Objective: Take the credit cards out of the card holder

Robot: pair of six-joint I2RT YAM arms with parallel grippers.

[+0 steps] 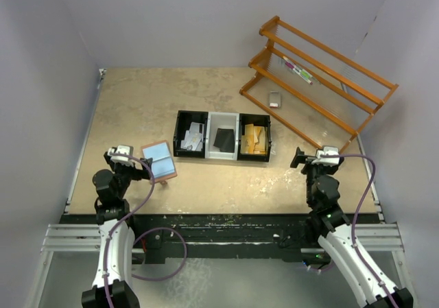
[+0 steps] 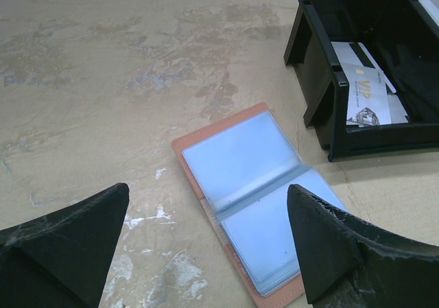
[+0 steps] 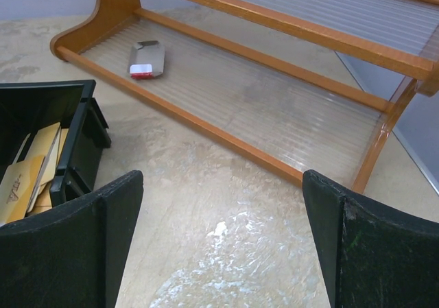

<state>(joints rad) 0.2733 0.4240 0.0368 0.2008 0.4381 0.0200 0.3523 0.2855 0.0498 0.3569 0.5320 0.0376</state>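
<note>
Tabletop [image 1: 137,109] is bearing the card holder [image 2: 247,198], lying open and flat just ahead of the left gripper [image 2: 207,191]; its jaws are standing fully spread, holding nothing.

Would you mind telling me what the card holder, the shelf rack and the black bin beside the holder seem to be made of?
Card holder: matte reddish-brown cover, likely leather or an imitation; the glossy sleeves inside look like clear plastic, judging by their reflections. Rack: shiny, varnished orange wood rails; the ribbed translucent shelves are probably plastic. Black bin: moulded hard plastic, smooth with a slight sheen.
</note>
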